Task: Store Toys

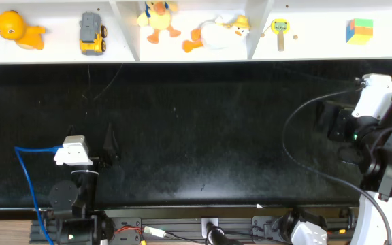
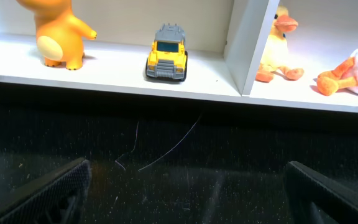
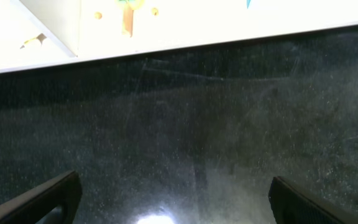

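Note:
Toys stand in a white shelf [image 1: 196, 54] along the table's far edge. From left to right they are an orange dinosaur-like figure [image 1: 20, 28], a yellow and grey truck [image 1: 92, 33], a yellow plush duck [image 1: 158, 19], a white plush duck [image 1: 216, 34] lying on its side, a small stick toy [image 1: 280, 30] and a multicoloured cube [image 1: 359, 30]. My left gripper [image 2: 186, 167] is open over the black mat near the left front, facing the truck [image 2: 166, 53] and the orange figure [image 2: 58, 31]. At the right, my right gripper [image 3: 174, 180] is open and empty, facing the stick toy [image 3: 128, 15].
A black mat [image 1: 203, 129] covers the table between the arms and the shelf. White dividers [image 2: 247, 43] split the shelf into compartments. A blue cable [image 1: 29, 170] loops by the left arm and a black cable [image 1: 298, 136] curves by the right arm.

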You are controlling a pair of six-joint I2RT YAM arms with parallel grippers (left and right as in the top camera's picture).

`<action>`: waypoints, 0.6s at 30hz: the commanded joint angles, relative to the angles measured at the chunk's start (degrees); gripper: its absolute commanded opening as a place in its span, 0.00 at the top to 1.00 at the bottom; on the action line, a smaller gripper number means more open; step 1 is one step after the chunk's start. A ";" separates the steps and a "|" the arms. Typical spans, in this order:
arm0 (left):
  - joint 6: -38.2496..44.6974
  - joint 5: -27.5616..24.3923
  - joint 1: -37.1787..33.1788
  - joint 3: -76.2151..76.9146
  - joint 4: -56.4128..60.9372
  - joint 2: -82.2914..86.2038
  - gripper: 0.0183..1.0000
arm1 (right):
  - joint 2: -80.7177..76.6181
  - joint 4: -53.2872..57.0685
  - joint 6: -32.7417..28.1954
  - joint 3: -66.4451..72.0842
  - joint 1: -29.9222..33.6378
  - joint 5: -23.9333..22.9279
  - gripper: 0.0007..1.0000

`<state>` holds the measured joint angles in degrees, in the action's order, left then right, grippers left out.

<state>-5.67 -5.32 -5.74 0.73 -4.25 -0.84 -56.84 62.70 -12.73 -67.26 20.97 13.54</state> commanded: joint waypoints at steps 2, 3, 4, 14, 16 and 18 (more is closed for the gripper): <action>-0.61 0.28 -0.15 -0.28 0.07 0.68 0.00 | -1.81 -0.11 -0.57 -0.09 -0.17 0.35 0.00; -0.61 0.28 -0.15 -0.28 0.07 0.68 0.00 | -2.34 -0.11 -0.57 -0.09 -0.17 0.35 0.01; -0.63 0.28 -0.15 -0.28 0.07 0.68 0.00 | -2.78 -0.11 -0.57 -0.09 -0.17 0.35 0.01; -0.63 0.28 -0.15 -0.28 0.07 0.68 0.00 | 2.32 -0.11 -0.57 0.07 -5.79 0.35 0.01; -0.61 0.31 -0.15 -0.28 0.07 0.68 0.00 | 4.50 -0.13 -0.63 0.55 -9.46 0.13 0.01; -0.61 0.28 -0.15 -0.28 0.07 0.68 0.00 | 7.61 -5.03 -2.95 2.99 -13.20 -2.73 0.00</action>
<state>-5.67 -5.32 -5.74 0.73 -4.25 -0.86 -53.04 60.51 -13.43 -66.37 11.31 12.88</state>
